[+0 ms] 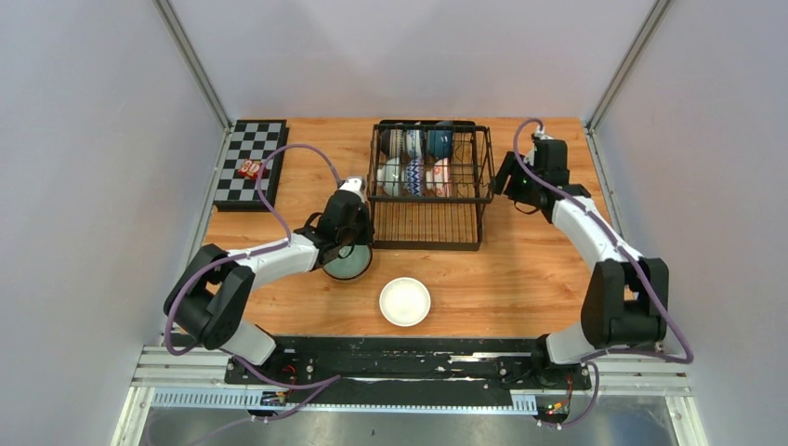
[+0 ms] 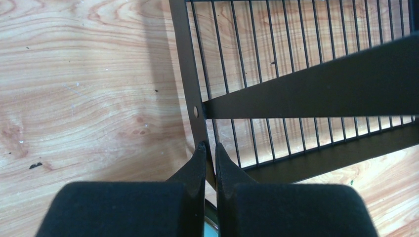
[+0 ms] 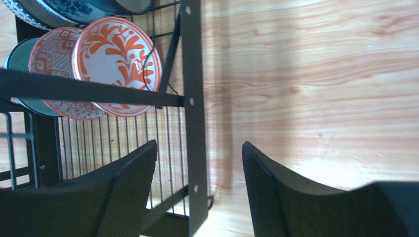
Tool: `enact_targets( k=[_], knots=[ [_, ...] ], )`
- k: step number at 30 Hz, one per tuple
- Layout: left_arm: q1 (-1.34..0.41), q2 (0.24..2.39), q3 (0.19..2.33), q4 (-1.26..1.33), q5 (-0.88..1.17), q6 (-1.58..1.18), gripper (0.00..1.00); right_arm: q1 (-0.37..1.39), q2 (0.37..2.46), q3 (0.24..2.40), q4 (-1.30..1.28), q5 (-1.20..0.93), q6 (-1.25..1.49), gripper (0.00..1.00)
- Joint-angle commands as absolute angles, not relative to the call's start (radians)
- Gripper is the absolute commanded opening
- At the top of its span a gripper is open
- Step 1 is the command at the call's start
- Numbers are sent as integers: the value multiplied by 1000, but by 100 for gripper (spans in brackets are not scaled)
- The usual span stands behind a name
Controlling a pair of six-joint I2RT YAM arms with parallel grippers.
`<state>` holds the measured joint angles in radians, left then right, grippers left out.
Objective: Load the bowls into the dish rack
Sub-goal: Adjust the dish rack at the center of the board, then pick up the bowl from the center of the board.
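Observation:
The black wire dish rack [image 1: 428,244] stands at the middle back of the table, with several bowls [image 1: 415,174] on edge inside it. My left gripper [image 1: 350,245] is shut on the rack's black frame, near its front left corner. In the left wrist view the fingers [image 2: 197,170] pinch its flat black bar, with the edge of a pale green bowl below. A white bowl [image 1: 405,302] lies on the table in front. My right gripper [image 1: 505,182] is open beside the rack's right side, its jaws either side of a rack post [image 3: 191,74]. An orange-patterned bowl [image 3: 118,64] leans inside.
A black-and-white checkerboard [image 1: 243,139] lies at the back left with a small red object [image 1: 249,168] on it. Grey walls close in the table on the left, the right and the back.

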<state>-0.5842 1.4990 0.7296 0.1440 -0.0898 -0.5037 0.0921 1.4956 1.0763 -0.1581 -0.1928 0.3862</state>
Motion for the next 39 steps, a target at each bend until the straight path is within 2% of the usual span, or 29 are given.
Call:
enact_targets(
  k=[1,3,4,6,10,14,18,21,23,28,33,39],
  knots=[
    [-630,1524,785,211,89,-539,0,35,1396,991,-192,-141,439,70],
    [-629,1536,798,218,103,-548,0,31,1335,960,-210,-141,436,83],
    [-630,1544,805,222,112,-551,0,30,1299,939,-215,-127,438,96],
    [-632,1555,819,225,121,-554,0,30,1236,902,-231,-66,469,100],
    [-637,1581,851,227,115,-555,0,26,1139,870,-315,-7,480,100],
    [-642,1606,874,233,124,-567,0,26,1023,807,-319,-108,465,99],
    [-645,1587,878,210,111,-560,2,26,894,732,-348,-183,449,92],
    [-644,1559,878,168,94,-549,12,34,818,689,-399,-256,445,88],
    [-645,1532,876,138,85,-539,24,53,769,659,-423,-300,454,86],
    [-644,1463,875,42,55,-516,45,130,683,634,-514,-326,466,83],
    [-646,1385,865,-89,50,-496,52,244,643,612,-543,-326,503,82],
    [-646,1251,805,-220,63,-508,57,514,685,622,-515,-182,577,81]
  ],
)
